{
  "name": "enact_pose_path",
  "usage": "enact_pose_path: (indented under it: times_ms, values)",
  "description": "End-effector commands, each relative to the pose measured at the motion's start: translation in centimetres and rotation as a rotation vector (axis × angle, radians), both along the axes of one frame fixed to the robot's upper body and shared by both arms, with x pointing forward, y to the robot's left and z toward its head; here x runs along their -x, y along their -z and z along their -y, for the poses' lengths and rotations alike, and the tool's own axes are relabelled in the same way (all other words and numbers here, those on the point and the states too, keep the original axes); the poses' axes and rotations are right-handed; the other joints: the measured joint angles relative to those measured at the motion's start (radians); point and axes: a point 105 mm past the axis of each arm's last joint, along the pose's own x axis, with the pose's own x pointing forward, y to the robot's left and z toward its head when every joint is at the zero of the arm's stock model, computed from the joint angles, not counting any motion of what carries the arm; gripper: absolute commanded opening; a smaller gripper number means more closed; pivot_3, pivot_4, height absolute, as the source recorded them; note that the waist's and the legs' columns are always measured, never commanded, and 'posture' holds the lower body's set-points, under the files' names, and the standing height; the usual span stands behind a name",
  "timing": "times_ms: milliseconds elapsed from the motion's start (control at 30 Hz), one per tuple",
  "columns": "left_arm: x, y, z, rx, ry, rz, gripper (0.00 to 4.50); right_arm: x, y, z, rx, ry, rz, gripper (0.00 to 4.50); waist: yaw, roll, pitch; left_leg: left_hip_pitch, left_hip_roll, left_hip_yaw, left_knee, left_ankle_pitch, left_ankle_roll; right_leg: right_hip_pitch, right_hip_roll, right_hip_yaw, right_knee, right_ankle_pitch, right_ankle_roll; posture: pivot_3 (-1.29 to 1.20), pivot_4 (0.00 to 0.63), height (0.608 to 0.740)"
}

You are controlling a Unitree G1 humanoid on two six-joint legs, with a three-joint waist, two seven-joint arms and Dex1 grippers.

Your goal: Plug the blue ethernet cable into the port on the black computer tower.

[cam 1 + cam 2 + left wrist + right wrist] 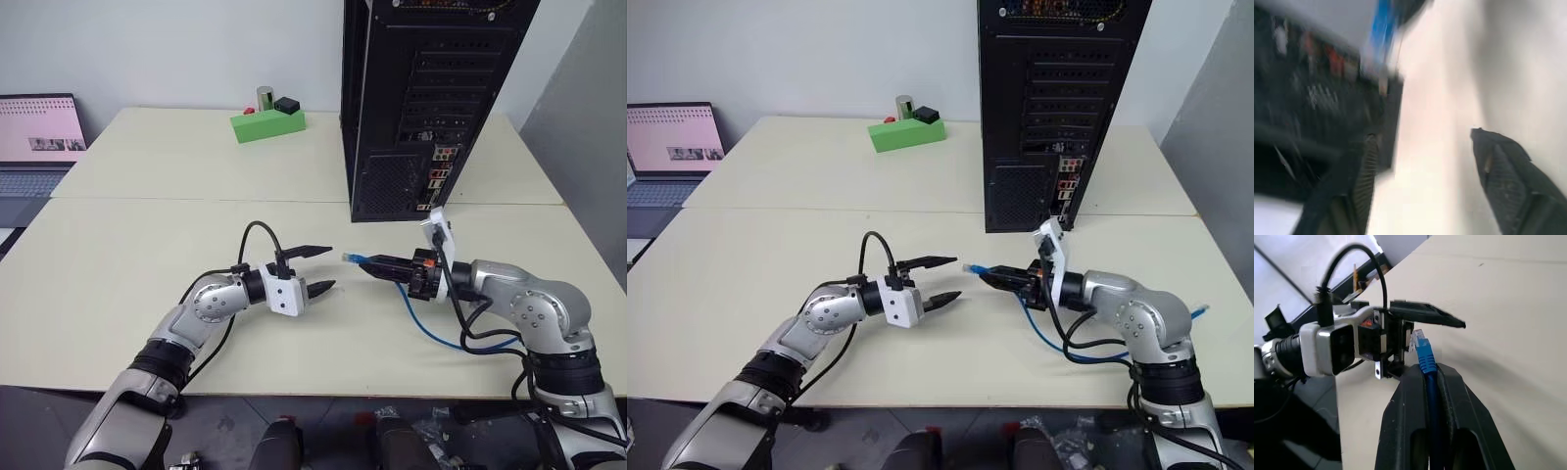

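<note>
The worktop is a pale cream surface made of panels butted together, with one seam running across it. Behind it stands a plain light wall, and a grey panel rises past the right edge.

The black computer tower stands upright toward the far right of the worktop, its rear panel facing the robot, with slot covers above, a mesh grille low down and a column of coloured connectors beside it. The port itself is too small to pick out among those connectors. A green block carrying a small grey cylinder and a black piece sits near the far edge, to the left of the tower. An open laptop with a lit screen rests beyond the left edge.

The right gripper has its fingers pressed together on the blue ethernet cable just behind the plug, which juts out toward the other arm; the cord loops down onto the worktop near the front edge. The left gripper hangs well above the worktop, fingers spread, a small gap short of the plug and not touching it.
</note>
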Motion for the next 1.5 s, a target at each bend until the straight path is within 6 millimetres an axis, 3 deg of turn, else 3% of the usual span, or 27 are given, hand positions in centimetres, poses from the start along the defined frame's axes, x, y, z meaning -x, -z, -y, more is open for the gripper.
enact_pose_path:
  times_ms: [33, 300, 567, 967, 1500]
  values:
    - [-1.0, -3.0, 1.1, 0.250, -0.100, -0.170, 4.06, -2.0, -2.2, 3.1, 0.019, 0.270, 0.156, 0.00, 0.000, 0.000, 0.000, 0.000, 0.000, 0.000, 0.000, 0.000, 0.000, 0.000, 0.000, 0.000, 0.000, 0.000, 0.000, 0.00, 0.150, 0.740]
    - [-0.9, -7.0, 6.2, 0.469, -0.118, -0.352, 4.06, -4.9, -3.2, 7.4, 0.144, 0.780, 0.313, 0.00, -0.002, 0.000, 0.000, 0.000, 0.000, -0.001, 0.000, 0.000, 0.000, 0.000, 0.001, 0.000, 0.001, 0.000, 0.000, 0.00, 0.150, 0.740]
    - [-1.6, -10.6, 9.7, 0.594, -0.109, -0.320, 4.06, -6.6, -4.3, 9.2, 0.168, 0.972, 0.381, 0.00, 0.000, 0.000, 0.000, 0.000, 0.000, 0.000, 0.000, 0.000, 0.000, 0.000, 0.001, 0.001, 0.000, 0.000, 0.000, 0.00, 0.150, 0.740]
    - [-2.8, -10.5, 9.5, 0.618, -0.178, -0.255, 4.06, -8.2, -4.4, 8.4, 0.180, 0.948, 0.411, 0.00, 0.000, 0.000, 0.000, 0.000, 0.000, 0.001, 0.000, 0.000, 0.000, 0.000, 0.001, 0.001, -0.001, 0.000, 0.000, 0.00, 0.150, 0.740]
    - [-2.9, -10.7, 9.1, 0.600, -0.182, -0.221, 4.06, -9.5, -4.6, 7.9, 0.172, 0.942, 0.407, 0.00, -0.001, 0.000, 0.000, 0.000, 0.000, 0.001, 0.000, 0.000, 0.000, 0.000, 0.001, 0.001, -0.001, 0.000, 0.000, 0.00, 0.150, 0.740]
